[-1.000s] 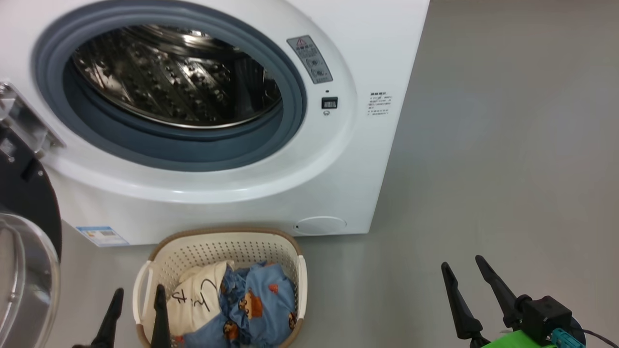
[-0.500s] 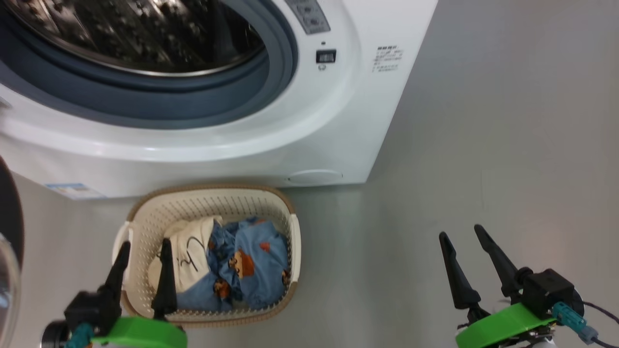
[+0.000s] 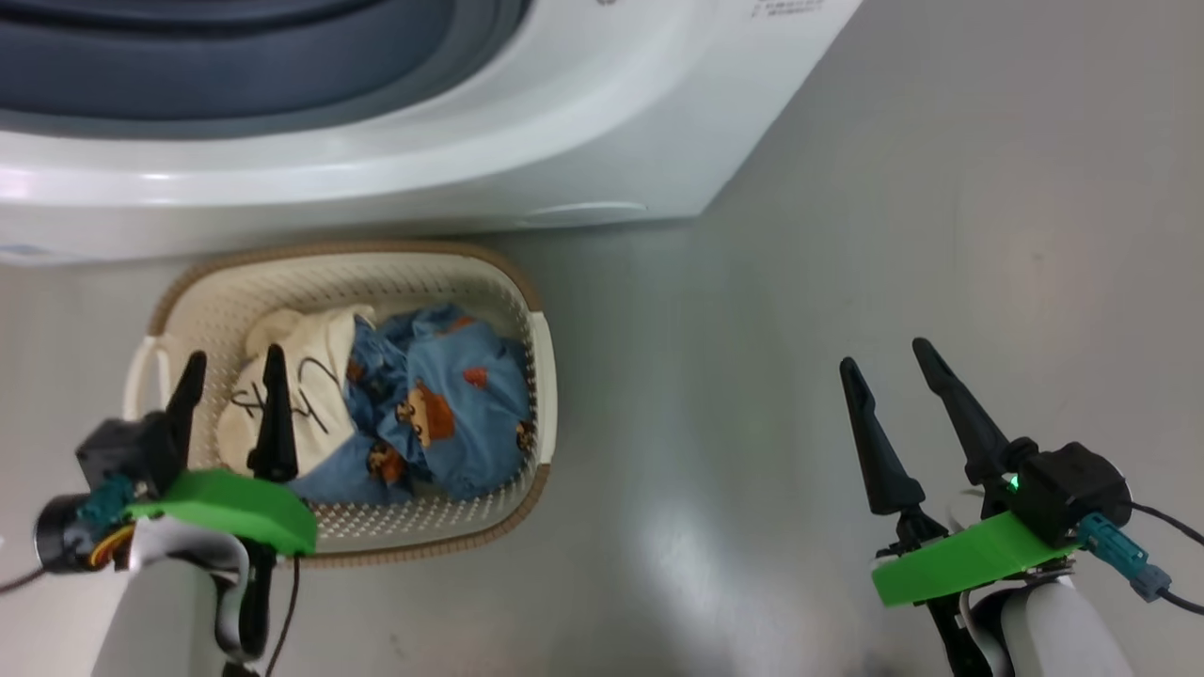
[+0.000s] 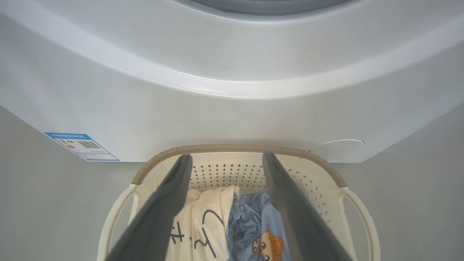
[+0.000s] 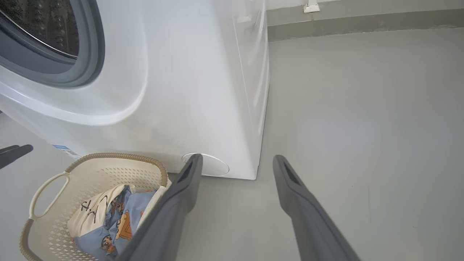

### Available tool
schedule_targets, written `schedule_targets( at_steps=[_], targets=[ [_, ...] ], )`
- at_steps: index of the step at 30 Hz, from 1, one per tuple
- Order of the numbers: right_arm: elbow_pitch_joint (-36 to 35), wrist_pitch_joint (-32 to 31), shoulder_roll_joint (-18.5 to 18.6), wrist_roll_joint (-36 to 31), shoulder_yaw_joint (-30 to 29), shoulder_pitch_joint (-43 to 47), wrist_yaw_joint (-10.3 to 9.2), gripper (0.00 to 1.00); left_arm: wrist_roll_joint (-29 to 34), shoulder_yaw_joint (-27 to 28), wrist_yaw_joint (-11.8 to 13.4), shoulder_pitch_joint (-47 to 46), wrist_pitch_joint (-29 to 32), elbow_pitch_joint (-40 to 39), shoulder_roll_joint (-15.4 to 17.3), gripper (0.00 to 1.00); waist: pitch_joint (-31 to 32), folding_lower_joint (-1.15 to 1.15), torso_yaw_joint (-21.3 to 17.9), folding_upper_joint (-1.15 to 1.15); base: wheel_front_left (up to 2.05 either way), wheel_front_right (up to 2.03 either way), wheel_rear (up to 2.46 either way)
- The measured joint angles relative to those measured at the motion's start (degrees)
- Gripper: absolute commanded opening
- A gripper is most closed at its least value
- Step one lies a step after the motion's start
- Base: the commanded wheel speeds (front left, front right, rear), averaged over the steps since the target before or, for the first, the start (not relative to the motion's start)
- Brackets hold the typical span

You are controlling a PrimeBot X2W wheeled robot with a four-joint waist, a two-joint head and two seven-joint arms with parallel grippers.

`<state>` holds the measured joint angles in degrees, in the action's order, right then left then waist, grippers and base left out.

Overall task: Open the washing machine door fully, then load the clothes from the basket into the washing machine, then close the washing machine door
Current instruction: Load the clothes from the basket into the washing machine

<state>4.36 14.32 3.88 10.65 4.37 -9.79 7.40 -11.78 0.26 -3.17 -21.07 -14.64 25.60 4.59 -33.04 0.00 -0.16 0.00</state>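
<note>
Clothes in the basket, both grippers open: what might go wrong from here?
1. The left gripper hovers open over the cream garment, close to the left side of the basket; a finger may snag the perforated wall and drag the basket.
2. The cream garment and the blue garment lie bunched together; gripping one may spill the other onto the floor.

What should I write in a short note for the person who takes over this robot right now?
Left gripper: open, empty, over the basket.
Right gripper: open, empty, over bare floor.
Clothes: both pieces in the basket, in front of the washing machine.
Done: the drum opening is uncovered, so the door is open.
To do: load the clothes, close the door.
</note>
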Motion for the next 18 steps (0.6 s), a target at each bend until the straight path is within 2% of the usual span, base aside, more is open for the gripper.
schedule_targets(
  at_steps=[10, 18],
  targets=[
    [-0.7, 0.0, -0.3, -0.1, 0.4, -3.4, 0.00, 1.00, -1.0, -0.4, -2.4, -10.2, 0.0, 16.7, 2.9, 1.00, -8.7, 0.00, -2.3, 0.00, 0.00, 0.00, 0.00],
    [-1.0, 0.0, -0.4, 0.0, 0.7, -4.8, 0.00, 1.00, -1.1, -1.5, -3.0, -16.0, 1.1, 25.3, 4.8, 1.00, -13.0, 0.00, -4.0, 0.00, 0.00, 0.00, 0.00]
  ],
)
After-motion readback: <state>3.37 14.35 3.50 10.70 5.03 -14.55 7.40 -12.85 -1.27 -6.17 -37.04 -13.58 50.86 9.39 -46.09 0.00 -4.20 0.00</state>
